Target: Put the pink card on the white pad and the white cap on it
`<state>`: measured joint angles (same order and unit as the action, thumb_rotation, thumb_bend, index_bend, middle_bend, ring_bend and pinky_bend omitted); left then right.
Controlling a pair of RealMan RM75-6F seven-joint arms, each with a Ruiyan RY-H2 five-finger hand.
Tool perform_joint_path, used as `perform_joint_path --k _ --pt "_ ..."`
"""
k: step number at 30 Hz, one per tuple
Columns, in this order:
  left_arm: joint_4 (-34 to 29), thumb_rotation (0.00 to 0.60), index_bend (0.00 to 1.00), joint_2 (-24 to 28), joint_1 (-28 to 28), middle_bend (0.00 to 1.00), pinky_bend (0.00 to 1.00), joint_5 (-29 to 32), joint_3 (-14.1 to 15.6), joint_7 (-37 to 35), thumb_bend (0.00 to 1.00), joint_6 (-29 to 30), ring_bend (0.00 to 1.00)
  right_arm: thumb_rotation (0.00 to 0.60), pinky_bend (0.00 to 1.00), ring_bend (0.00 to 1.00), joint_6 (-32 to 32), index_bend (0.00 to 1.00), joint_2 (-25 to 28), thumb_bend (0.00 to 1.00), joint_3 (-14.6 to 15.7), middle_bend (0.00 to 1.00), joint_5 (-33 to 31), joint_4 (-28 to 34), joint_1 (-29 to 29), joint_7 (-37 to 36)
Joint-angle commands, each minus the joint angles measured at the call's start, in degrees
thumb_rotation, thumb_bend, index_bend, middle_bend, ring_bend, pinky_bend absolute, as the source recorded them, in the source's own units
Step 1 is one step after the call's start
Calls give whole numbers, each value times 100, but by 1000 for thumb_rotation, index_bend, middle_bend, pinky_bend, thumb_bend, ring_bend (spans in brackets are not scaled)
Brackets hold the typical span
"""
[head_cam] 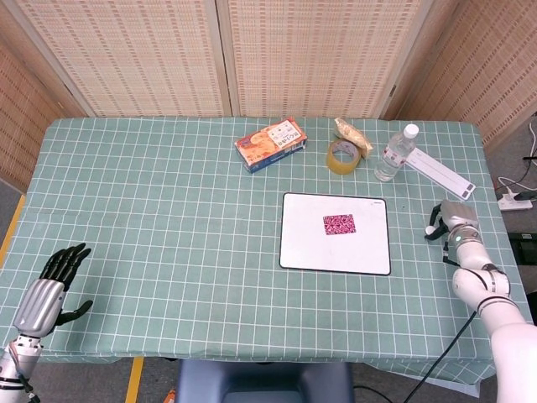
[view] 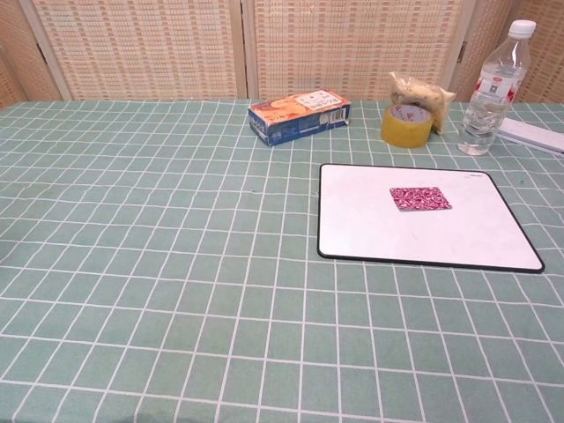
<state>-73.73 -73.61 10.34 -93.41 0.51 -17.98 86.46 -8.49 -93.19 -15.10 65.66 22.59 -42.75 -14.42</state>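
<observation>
The pink patterned card [head_cam: 339, 224] [view: 420, 197] lies flat on the white pad [head_cam: 302, 243] [view: 370, 229], right of its middle. A white cap [head_cam: 409, 130] [view: 523, 27] sits screwed on the clear water bottle [head_cam: 392, 155] [view: 489, 88] behind the pad. My left hand [head_cam: 50, 290] hovers at the table's near left corner, fingers spread and holding nothing. My right hand [head_cam: 453, 220] is at the table's right edge, beside the pad, back toward the camera; its fingers are mostly hidden. Neither hand shows in the chest view.
Behind the pad stand an orange and blue box [head_cam: 270, 143] [view: 299, 115], a yellow tape roll [head_cam: 343, 156] [view: 407, 125] and a small snack bag [head_cam: 352, 133] [view: 421, 91]. A long white strip [head_cam: 440, 174] [view: 531, 134] lies right of the bottle.
</observation>
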Motion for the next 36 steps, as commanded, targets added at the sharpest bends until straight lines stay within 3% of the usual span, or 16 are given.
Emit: perform_joint_path --k 1,8,15,18,20,29,36 --pt "-5 600 0 11 3 0 0 -16 11 -25 168 5 0 600 614 731 -147 595 175 192 -37 880 -8 272 -3 17" --pt "-36 600 0 47 -16 0 0 -78 33 -57 168 95 0 600 614 731 -632 594 777 200 -75 880 -131 1612 -94 324" --pt "-83 600 0 76 -32 0 0 -110 46 -62 169 148 0 600 614 731 -1277 595 1106 213 40 880 -758 3024 -392 1282" --pt "-89 600 0 81 -33 0 0 -114 49 -63 169 152 0 600 614 734 -1383 594 1103 217 88 884 -976 3162 -456 1488" --pt "-88 600 0 84 -49 0 0 -106 29 -85 169 206 0 600 614 738 -1519 595 969 217 201 888 -1422 3364 -717 1956" --pt "-35 600 0 89 -61 0 0 -46 -10 -244 169 232 0 600 614 739 -1867 594 425 223 779 889 -3278 3192 -1380 3172" --pt "15 600 0 101 -55 0 0 -10 -24 -344 168 207 0 600 614 739 -2008 595 250 225 959 889 -3860 3216 -1638 3531"
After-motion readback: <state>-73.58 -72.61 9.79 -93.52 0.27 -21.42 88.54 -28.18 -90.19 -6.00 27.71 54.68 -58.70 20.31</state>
